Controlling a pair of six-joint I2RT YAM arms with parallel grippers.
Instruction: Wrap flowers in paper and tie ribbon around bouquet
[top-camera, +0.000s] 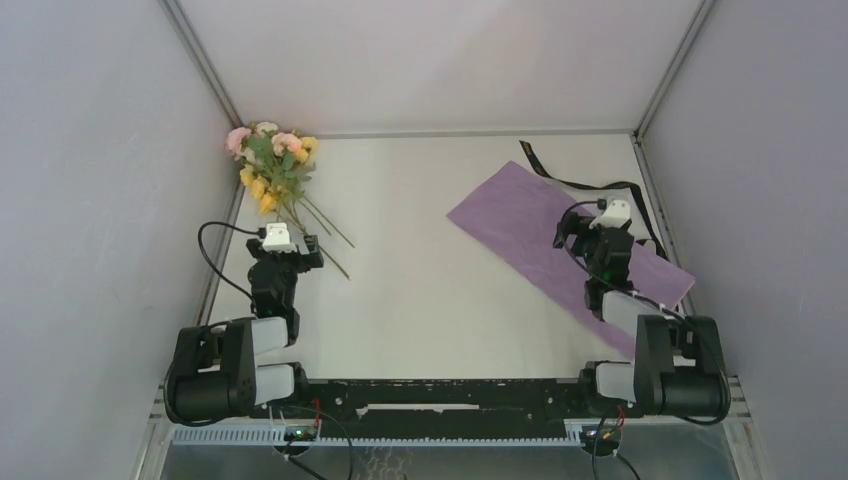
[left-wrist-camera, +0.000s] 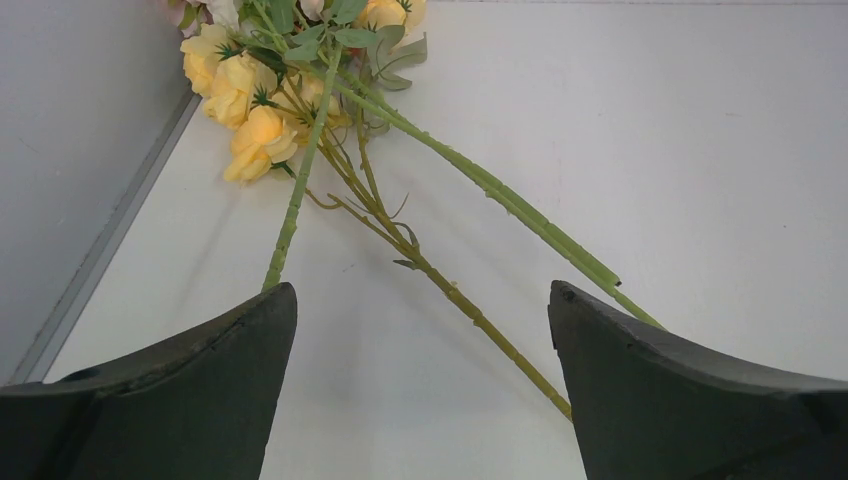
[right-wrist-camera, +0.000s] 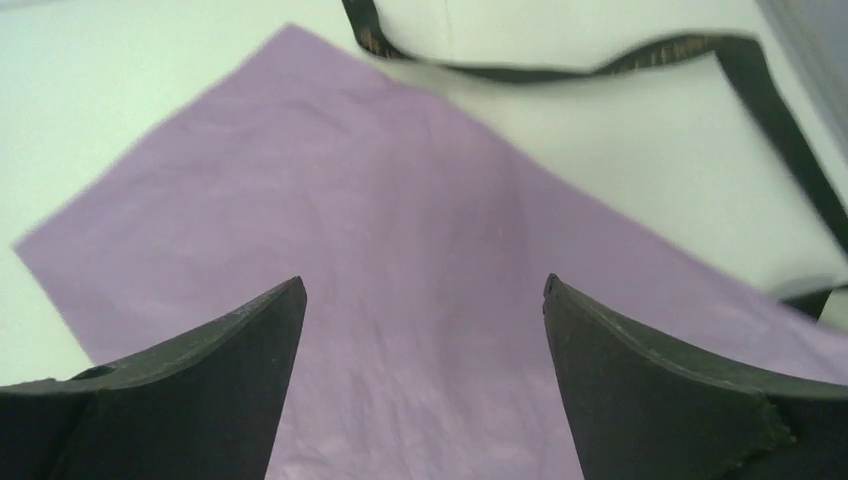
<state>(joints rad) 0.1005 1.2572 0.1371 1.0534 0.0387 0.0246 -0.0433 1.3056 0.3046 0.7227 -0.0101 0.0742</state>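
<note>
White tabletop (top-camera: 430, 255), grey walls (top-camera: 90, 150), flowers (top-camera: 272, 165) left, paper (top-camera: 520, 225) and ribbon (top-camera: 565, 182) right, left hand (left-wrist-camera: 420, 295) and right hand (right-wrist-camera: 422, 285) splayed, empty

White table (top-camera: 430, 290), matte surface. Upper left of frame: flowers (top-camera: 272, 165) lying flat, blossoms toward the back corner, stems pointing lower right. Right half: purple paper (top-camera: 520, 225) spread flat, diagonal from upper centre to right edge. Dark ribbon (top-camera: 535, 160) loops on the table along the paper's far edge; contact unclear.

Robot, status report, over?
Left end effector open near pink-and-yellow flower bunch. Right end effector open above lilac paper sheet. Black ribbon loose; nothing blocking.
</note>
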